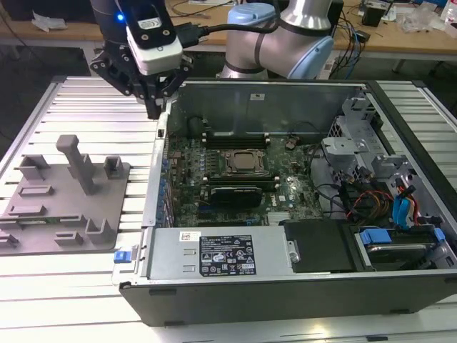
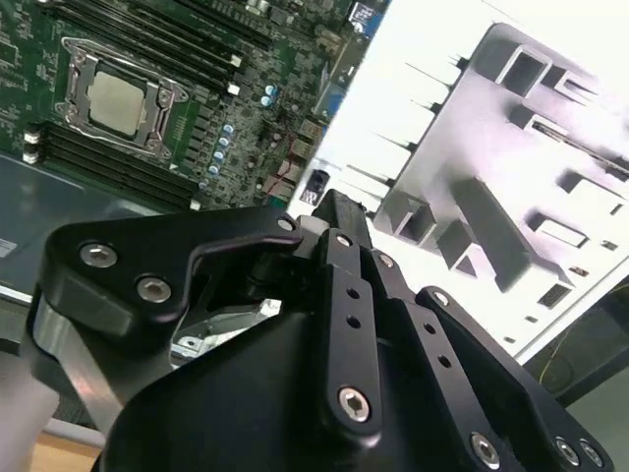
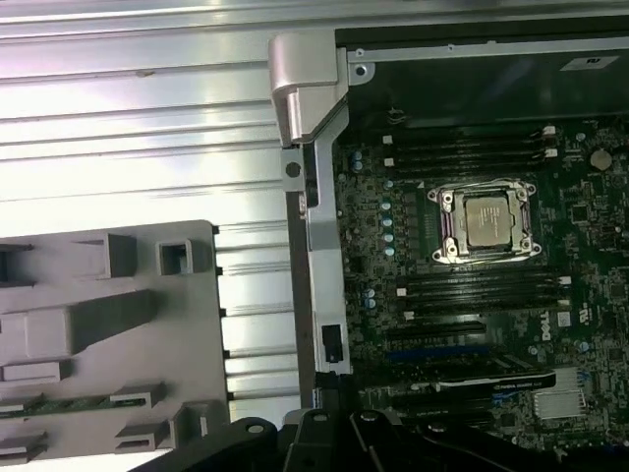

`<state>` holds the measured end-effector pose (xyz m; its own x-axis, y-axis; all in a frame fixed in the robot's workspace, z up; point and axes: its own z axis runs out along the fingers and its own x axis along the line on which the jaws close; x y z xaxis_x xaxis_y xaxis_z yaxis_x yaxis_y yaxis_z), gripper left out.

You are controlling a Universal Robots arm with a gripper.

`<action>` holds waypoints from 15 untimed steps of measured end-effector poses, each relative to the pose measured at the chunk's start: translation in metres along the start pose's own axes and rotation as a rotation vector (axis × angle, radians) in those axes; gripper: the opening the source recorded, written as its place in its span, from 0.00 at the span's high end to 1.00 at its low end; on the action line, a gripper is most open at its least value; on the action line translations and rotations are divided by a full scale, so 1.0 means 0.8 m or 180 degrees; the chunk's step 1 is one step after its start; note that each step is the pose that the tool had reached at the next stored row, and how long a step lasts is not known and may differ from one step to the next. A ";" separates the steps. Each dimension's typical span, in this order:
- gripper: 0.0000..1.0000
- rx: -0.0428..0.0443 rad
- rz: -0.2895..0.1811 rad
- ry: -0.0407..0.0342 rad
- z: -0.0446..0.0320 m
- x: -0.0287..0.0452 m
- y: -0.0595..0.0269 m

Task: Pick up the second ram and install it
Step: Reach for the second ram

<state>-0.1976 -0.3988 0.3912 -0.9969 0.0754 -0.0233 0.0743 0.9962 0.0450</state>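
1. A slatted metal table [image 1: 78, 107] carries everything.
2. An open computer case [image 1: 285, 286] lies on the table toward the exterior view's right, with its inside facing up.
3. The green motherboard [image 1: 293, 189] covers the case floor on the side nearer the tray.
4. A grey tray [image 1: 50, 204] with upright posts sits on the table at the exterior view's left, near the case's side wall.
5. The gripper [image 1: 154, 107] hangs over the top edge of that side wall, towards the case's far corner. Its jaws look drawn together with nothing between them.
6. The CPU socket [image 1: 246, 163] sits mid-board, with dark memory slots running along both of its sides.
7. The second ram [image 3: 69, 404] sits in the tray. In the first wrist view it shows as a thin green strip between grey clips, well apart from the gripper.
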 end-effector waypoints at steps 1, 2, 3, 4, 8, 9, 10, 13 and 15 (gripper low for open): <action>0.92 0.0000 0.0000 0.0000 0.0001 0.0062 0.000; 0.92 0.0000 0.0000 0.0000 0.0001 0.0095 -0.001; 0.92 0.0000 -0.0001 0.0000 0.0001 0.0121 -0.001; 0.92 0.0000 0.0000 0.0000 0.0001 0.0156 -0.001; 0.92 0.0000 0.0000 0.0000 0.0000 0.0401 -0.003; 0.92 0.0000 0.0000 0.0000 0.0001 0.0452 -0.003; 0.92 0.0000 0.0000 0.0000 0.0000 0.0503 -0.004; 0.92 0.0000 0.0000 0.0000 0.0000 0.0597 -0.005; 0.92 0.0000 0.0000 0.0000 0.0000 0.0689 -0.005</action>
<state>-0.2529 -0.3988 0.3898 -0.9969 0.0753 -0.0233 0.0742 0.9962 0.0451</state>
